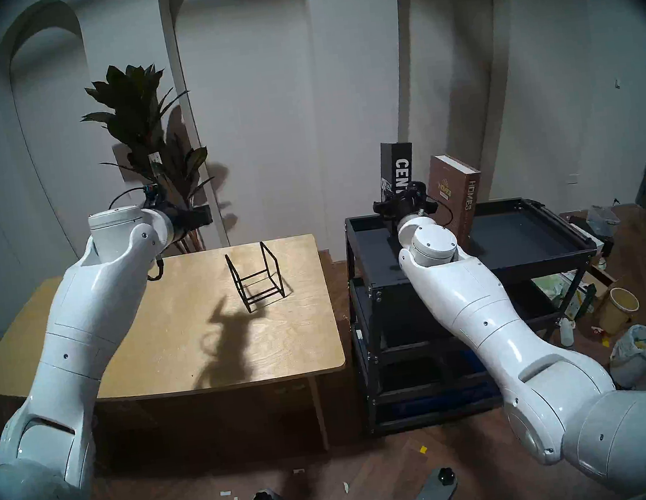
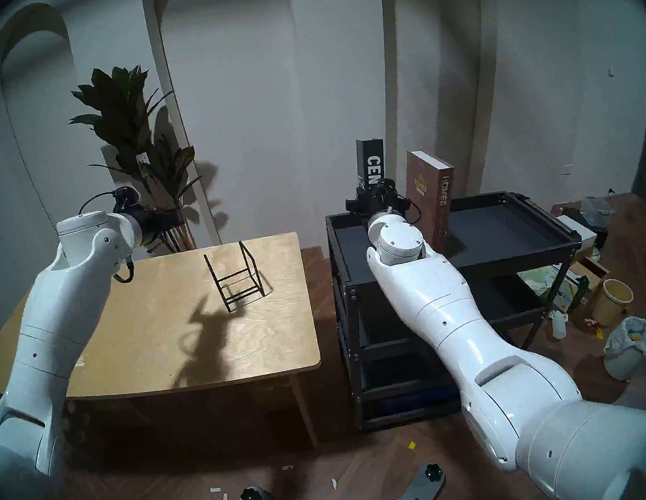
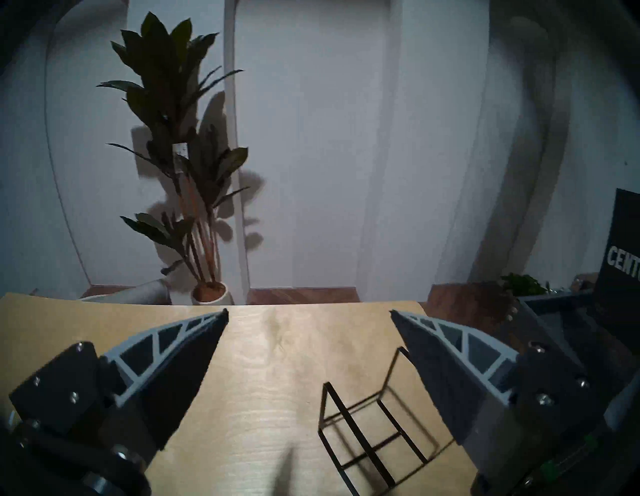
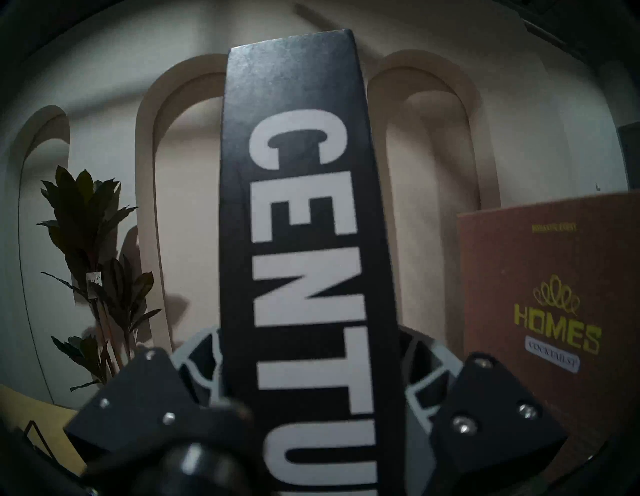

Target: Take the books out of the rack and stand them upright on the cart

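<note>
From the head views, the wire rack (image 1: 257,276) stands empty on the worktop (image 1: 187,339). The brown book (image 1: 455,198), lettered "HOMES", is upright on the cart (image 1: 523,257); the black book (image 1: 397,173), left of it, sits in the right gripper (image 1: 392,205), so the second placement looks under way.

The left wrist view shows the left gripper (image 3: 308,313) with jaws spread wide, empty, above the rack.

The right wrist view shows jaws clamped on the "CENTU…" spine; next, set it down squarely beside "HOMES", then release.
</note>
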{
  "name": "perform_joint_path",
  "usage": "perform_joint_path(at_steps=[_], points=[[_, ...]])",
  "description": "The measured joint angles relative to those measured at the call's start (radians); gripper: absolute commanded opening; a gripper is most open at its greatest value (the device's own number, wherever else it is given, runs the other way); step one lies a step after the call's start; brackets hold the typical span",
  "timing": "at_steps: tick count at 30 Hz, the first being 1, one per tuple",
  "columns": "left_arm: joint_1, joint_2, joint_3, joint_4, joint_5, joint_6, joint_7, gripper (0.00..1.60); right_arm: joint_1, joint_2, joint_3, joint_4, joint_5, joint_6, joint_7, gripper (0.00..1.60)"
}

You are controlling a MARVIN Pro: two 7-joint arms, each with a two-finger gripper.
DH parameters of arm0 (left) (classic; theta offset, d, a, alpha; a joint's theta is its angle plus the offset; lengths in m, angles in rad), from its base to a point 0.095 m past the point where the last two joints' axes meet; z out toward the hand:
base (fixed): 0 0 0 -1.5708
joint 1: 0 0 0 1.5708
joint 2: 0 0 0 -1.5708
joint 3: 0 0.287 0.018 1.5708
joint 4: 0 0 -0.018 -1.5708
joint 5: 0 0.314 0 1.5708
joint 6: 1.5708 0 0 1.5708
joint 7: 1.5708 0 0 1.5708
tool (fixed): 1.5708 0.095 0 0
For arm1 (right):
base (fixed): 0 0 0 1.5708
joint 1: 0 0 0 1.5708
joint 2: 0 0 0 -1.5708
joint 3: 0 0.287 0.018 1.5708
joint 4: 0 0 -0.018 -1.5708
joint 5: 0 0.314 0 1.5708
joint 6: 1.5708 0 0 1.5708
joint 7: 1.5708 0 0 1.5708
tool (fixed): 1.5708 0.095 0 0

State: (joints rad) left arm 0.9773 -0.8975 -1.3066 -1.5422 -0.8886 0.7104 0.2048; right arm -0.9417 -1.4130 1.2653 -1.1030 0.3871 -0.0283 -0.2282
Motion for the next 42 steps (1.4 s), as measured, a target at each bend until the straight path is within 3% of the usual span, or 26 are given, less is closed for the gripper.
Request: perform_joint_path(at_steps=[9,20,28,42], points=[[0.048,0.067,0.016,-0.034,-0.042,0.001,-0.152,1.6,-0.086,0.053,0.006,-0.096,0.03,0.116,0.044,0.0],[0.084,0.152,0.074,-0.047,-0.048,-0.085,-0.352,1.6,-0.135,0.123,0.012,-0.175,0.05,0.181,0.127,0.0],[0.093,0.18,0.079,-0.032,-0.02,-0.137,-0.434,1.6,-0.101,0.135,0.019,-0.117,0.054,0.18,0.151,0.0],[0.122,0.19,0.081,-0.03,-0.005,-0.173,-0.467,1.6,-0.014,0.107,-0.008,0.029,0.03,0.117,0.198,0.0]])
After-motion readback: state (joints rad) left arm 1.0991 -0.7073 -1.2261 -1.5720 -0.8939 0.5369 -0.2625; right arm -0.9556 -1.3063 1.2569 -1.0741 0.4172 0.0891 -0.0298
